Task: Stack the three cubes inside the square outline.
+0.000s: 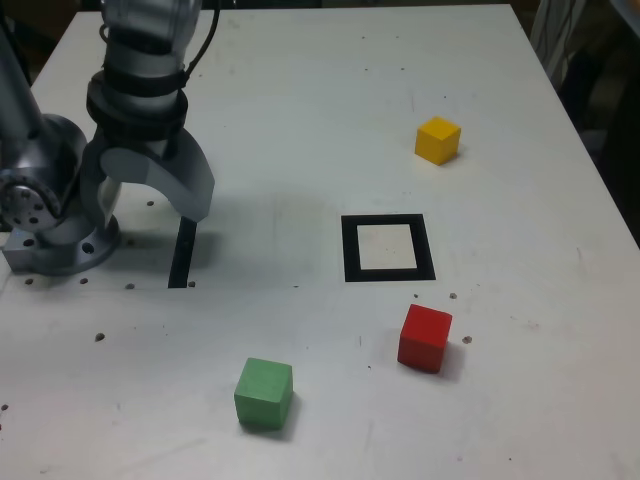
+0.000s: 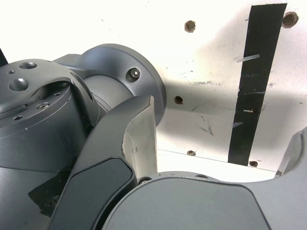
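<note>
With the fingers (image 1: 150,205) spread wide and empty near the base, I can stay clear of the red cube (image 1: 425,338), just beside the square outline (image 1: 388,248), while fetching the green cube (image 1: 264,394) or yellow cube (image 1: 437,140).

Three cubes ring the square outline (image 1: 388,247) at mid-desk (image 1: 300,100): one (image 1: 437,140) toward the far right corner, two (image 1: 425,338) (image 1: 264,394) by the near edge, all apart.
</note>
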Controlling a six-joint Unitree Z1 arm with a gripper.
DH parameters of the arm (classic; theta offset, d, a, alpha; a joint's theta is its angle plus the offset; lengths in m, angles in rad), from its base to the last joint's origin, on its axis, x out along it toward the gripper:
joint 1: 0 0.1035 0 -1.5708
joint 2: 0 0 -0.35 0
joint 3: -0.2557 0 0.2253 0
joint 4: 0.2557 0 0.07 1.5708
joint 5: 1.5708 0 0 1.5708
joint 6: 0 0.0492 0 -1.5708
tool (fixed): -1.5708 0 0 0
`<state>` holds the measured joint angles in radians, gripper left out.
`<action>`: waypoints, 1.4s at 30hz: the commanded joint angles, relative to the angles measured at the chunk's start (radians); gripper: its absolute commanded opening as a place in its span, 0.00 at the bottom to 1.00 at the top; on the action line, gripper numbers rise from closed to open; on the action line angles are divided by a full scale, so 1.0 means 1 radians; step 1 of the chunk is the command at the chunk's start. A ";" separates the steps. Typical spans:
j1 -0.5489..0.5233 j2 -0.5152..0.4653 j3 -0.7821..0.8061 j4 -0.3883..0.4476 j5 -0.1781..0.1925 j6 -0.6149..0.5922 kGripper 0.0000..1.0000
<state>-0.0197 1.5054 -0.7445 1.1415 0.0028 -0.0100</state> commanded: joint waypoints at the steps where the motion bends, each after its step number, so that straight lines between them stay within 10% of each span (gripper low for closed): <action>1: -0.002 -0.006 0.002 -0.001 0.000 -0.002 0.99; 26: 0.081 -0.026 -0.053 -0.012 0.021 0.063 0.99; 42: 0.166 0.229 -0.649 0.193 0.149 0.378 1.00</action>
<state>0.1398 1.7147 -1.2250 1.3209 0.1470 0.3590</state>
